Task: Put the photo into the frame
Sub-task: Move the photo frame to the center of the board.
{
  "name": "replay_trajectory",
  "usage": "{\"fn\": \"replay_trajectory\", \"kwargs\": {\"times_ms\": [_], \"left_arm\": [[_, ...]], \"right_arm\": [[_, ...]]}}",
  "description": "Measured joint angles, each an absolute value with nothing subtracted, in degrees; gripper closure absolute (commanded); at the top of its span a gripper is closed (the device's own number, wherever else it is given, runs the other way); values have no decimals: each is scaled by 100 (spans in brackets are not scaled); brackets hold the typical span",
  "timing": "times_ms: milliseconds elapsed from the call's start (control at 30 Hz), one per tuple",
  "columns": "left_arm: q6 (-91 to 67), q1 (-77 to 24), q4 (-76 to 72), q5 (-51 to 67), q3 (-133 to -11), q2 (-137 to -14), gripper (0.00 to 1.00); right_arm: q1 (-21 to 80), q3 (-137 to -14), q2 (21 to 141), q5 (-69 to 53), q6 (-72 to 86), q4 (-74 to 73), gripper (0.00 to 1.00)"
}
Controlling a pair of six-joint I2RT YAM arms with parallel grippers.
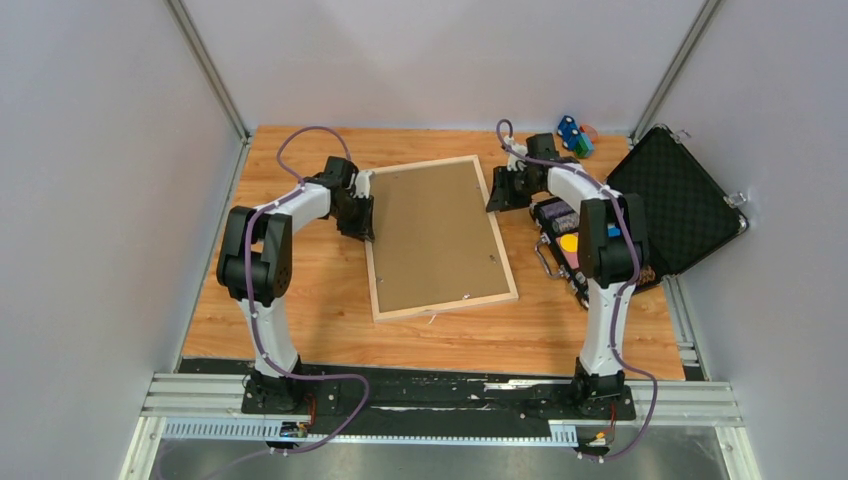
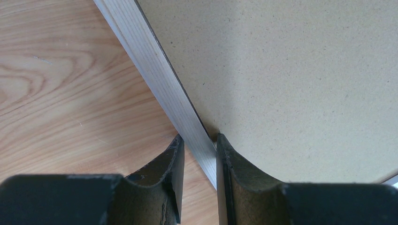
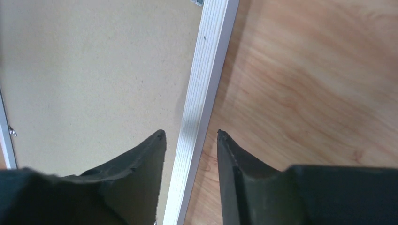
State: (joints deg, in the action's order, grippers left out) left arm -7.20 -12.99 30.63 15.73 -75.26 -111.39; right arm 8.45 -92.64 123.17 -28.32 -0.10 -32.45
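The frame lies face down on the wooden table, and a plain brown backing board fills its back. The photo is not in view. My left gripper sits at the frame's left rail. In the left wrist view the pale rail runs slantwise between the fingers, and the left gripper is shut on it with both fingertips touching. My right gripper is at the right rail. In the right wrist view it straddles the rail, open, with a gap on each side.
An open black case with foam lid and small items inside lies partly under the right arm. Small blue and green objects sit at the back right corner. Grey walls close in the table on three sides.
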Motion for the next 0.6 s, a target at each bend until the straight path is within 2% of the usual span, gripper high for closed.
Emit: {"fn": "replay_trajectory", "kwargs": {"times_ms": [67,133,600], "left_arm": [[-722,-1299,3063,1573,-7526,-11139,100],[-729,-1299,3063,1570,-7526,-11139,100],[-757,-1299,3063,1564,-7526,-11139,100]], "right_arm": [[843,-9306,12300,-2836,-95,-3164,46],[843,-9273,12256,-2827,-154,-3138,44],[829,-7269,10269,-2897,-596,-3238,40]]}}
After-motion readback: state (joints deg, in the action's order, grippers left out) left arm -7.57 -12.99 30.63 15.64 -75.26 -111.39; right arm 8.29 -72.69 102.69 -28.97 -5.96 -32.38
